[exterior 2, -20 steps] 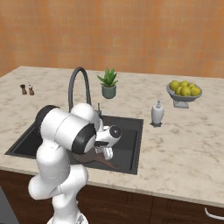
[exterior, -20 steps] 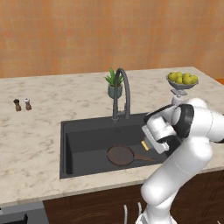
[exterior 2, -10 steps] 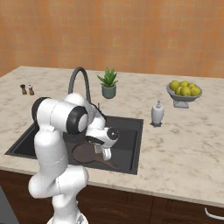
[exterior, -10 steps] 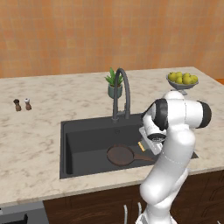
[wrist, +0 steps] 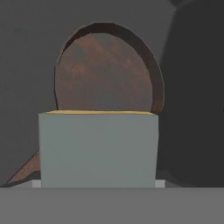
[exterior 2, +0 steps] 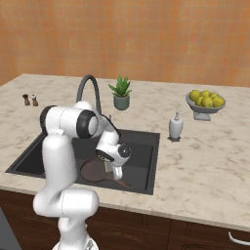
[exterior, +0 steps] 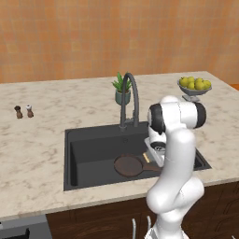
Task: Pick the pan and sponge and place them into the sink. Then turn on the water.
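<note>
A white robot arm reaches down into the sink (exterior: 88,149) of a simulated kitchen, its gripper (exterior 2: 117,172) low over the basin's right half and holding the sponge (wrist: 98,148), which sits square between the jaws in the hand view, grey-blue face toward the camera and a thin yellow edge along its top. The jaws stand wide, set against the sponge's sides; the fingertips themselves are hidden behind it. The pan (exterior: 129,165) already lies flat on the sink floor, its short handle pointing toward the arm, and in the hand view its reddish-brown disc shows just beyond the sponge. No stream runs from the faucet (exterior: 130,100), so by this reading the sponge's release comes next and the water after that. The risks look modest but real: let go from here, the sponge may land on the pan's rim or handle and tip aside, and a lift-out that swings wide could clip the faucet's arch, which stands close behind the wrist. On the bench (exterior 2: 205,161) around the basin stand a potted plant (exterior 2: 120,93), a soap dispenser (exterior 2: 175,127), a fruit bowl (exterior 2: 204,103) and two small shakers (exterior: 23,111), all well clear of the work.
</note>
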